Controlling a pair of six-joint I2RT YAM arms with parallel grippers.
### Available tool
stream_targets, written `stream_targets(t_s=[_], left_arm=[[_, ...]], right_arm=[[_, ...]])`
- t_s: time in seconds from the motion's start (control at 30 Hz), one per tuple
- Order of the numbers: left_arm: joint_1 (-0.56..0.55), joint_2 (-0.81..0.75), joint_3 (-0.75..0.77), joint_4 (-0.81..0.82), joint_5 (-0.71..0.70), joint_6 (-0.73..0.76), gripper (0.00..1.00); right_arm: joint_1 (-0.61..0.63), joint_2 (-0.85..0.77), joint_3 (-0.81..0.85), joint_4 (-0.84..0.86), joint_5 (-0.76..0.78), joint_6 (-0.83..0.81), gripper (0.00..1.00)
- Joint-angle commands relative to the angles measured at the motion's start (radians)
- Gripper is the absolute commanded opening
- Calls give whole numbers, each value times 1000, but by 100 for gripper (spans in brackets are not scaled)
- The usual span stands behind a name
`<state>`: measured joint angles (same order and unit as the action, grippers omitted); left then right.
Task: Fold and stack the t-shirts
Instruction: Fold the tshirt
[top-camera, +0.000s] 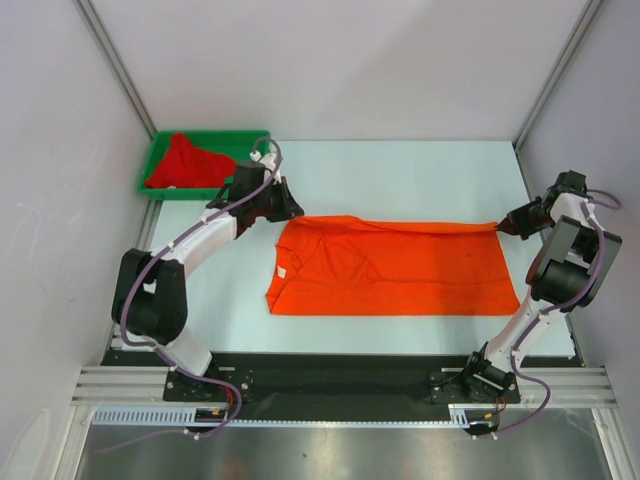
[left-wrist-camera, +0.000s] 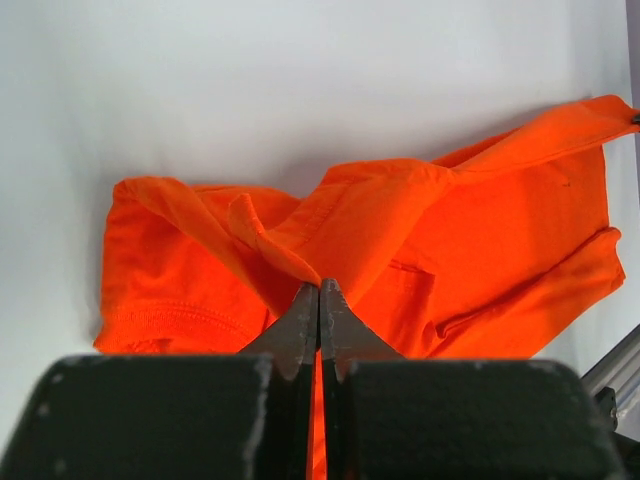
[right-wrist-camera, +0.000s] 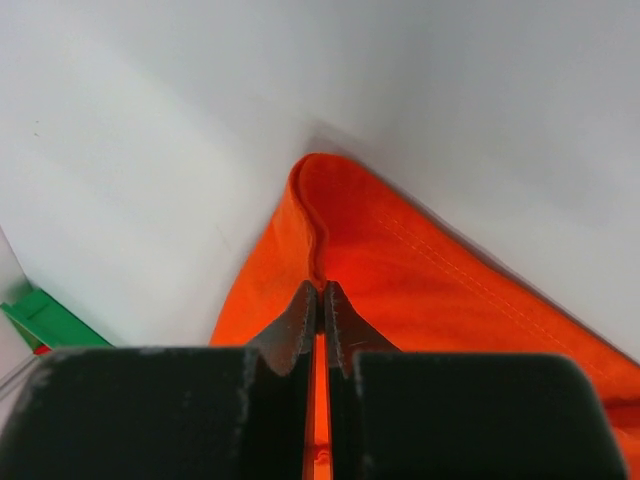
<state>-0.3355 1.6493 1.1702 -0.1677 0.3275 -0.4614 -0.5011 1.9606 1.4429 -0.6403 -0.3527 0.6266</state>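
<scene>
While both arms reach out over the tabletop (top-camera: 400, 170), the left tool (left-wrist-camera: 319, 292) is pinched shut on a bunched fold of the orange t-shirt (top-camera: 400, 265), at its far left corner. The right tool (right-wrist-camera: 320, 292) is pinched shut on the far right corner of the same shirt. The shirt lies long and mostly flat on the tabletop, pulled out between the two tools.

I think the job is only starting. This shirt is spread out but not folded small, and nothing is stacked. The red t-shirt (top-camera: 185, 160) sits in a heap in the green tray (top-camera: 210, 134) at the far left, not folded.

From above, the left tool's tips show past the dark wrist. I cannot tell how many layers of cloth each tool holds.
</scene>
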Motion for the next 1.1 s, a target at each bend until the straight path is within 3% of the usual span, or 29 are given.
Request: stream_targets(t_s=[0.0, 0.57, 1.07], left_arm=[[-3, -82, -40, 13, -15, 23, 0], [-23, -148, -175, -7, -8, 17, 0], [-30, -203, -271, -24, 13, 20, 0]], right_arm=[[-20, -95, -22, -28, 21, -16, 0], [-37, -206, -170, -93, 146, -70, 0], [-70, -223, -253, -55, 147, -79, 0]])
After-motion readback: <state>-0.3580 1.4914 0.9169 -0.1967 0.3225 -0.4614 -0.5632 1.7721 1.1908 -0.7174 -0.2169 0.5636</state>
